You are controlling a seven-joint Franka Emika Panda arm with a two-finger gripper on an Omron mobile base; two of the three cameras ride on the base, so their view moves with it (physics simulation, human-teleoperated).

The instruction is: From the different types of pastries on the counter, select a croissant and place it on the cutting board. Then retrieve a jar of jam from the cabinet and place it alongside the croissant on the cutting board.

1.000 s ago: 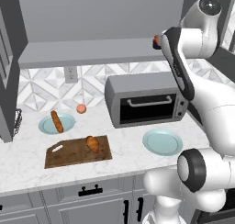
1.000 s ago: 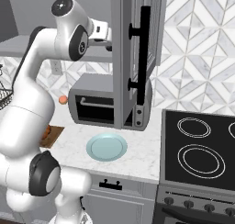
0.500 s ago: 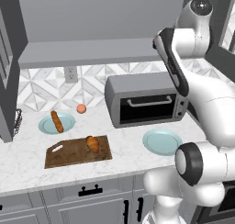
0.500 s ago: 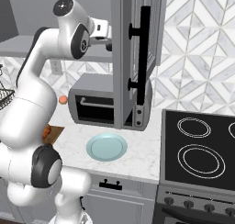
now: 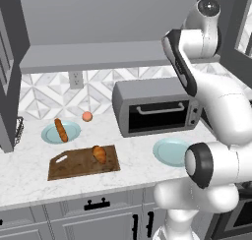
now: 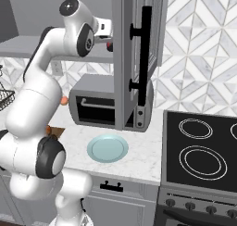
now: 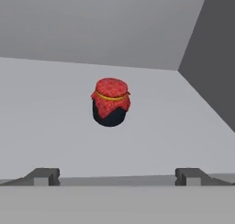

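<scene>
A white robot arm reaches up into a grey wall cabinet (image 7: 202, 58). Its gripper (image 7: 117, 175) is spread wide, the two dark fingertips (image 7: 43, 176) far apart and holding nothing. A small jar of jam (image 7: 110, 102), dark-bodied with a red cloth lid, stands upright on the shelf straight ahead of the jaws, centred between them and not touched by them. The cabinet's dark side wall rises to the right of the jaws. Far below the jaws, on the white counter (image 5: 29, 170), a croissant (image 5: 99, 154) lies on a brown cutting board (image 5: 74, 166), with a long pastry (image 5: 60, 130) on a teal plate (image 5: 49, 134) behind.
</scene>
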